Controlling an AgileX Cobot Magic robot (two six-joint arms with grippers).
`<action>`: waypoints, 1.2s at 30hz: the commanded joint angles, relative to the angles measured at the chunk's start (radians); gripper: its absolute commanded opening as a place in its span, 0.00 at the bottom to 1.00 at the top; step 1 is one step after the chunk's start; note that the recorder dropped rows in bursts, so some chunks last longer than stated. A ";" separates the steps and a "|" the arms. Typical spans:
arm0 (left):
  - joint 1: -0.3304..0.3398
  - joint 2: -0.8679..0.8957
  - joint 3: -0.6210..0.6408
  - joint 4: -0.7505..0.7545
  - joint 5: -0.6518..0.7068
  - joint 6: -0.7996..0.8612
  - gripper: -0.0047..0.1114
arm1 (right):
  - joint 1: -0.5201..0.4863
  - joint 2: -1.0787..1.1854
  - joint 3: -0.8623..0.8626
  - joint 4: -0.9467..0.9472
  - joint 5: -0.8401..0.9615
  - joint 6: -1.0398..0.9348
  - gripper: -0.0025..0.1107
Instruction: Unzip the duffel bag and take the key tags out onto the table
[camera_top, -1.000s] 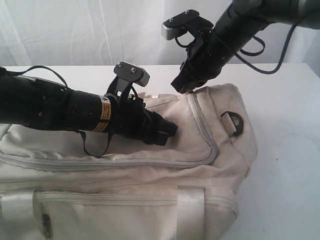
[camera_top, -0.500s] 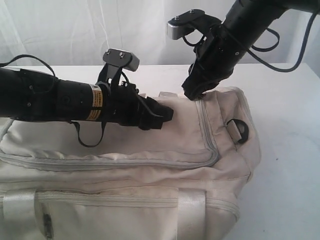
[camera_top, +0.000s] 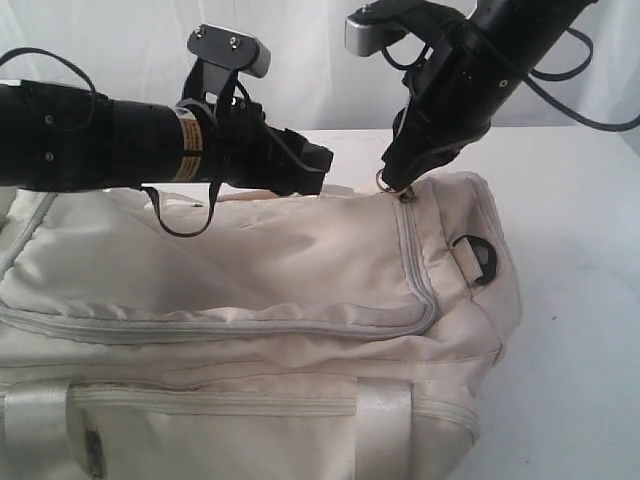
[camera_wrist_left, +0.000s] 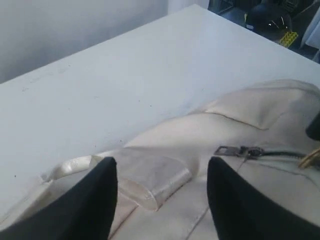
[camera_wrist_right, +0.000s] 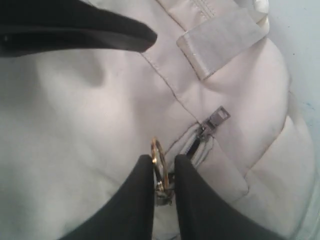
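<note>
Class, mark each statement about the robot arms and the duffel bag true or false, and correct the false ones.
1. The right gripper pinches a metal ring on the duffel bag. True.
2. The left gripper grips a strap. False: its fingers stand apart and hold nothing.
3. The key tags lie out on the table. False: no key tags are in view anywhere.
4. A black D-ring sits at the end of the bag. True.
</note>
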 joint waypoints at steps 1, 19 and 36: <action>0.003 -0.014 -0.018 0.017 0.011 -0.001 0.54 | -0.011 -0.027 0.008 -0.043 0.024 0.074 0.02; 0.003 -0.038 -0.018 0.246 -0.235 -0.225 0.54 | -0.011 -0.159 0.221 -0.016 0.024 0.062 0.02; 0.003 -0.050 -0.018 0.248 -0.408 -0.234 0.54 | -0.011 -0.270 0.465 0.051 0.024 0.064 0.02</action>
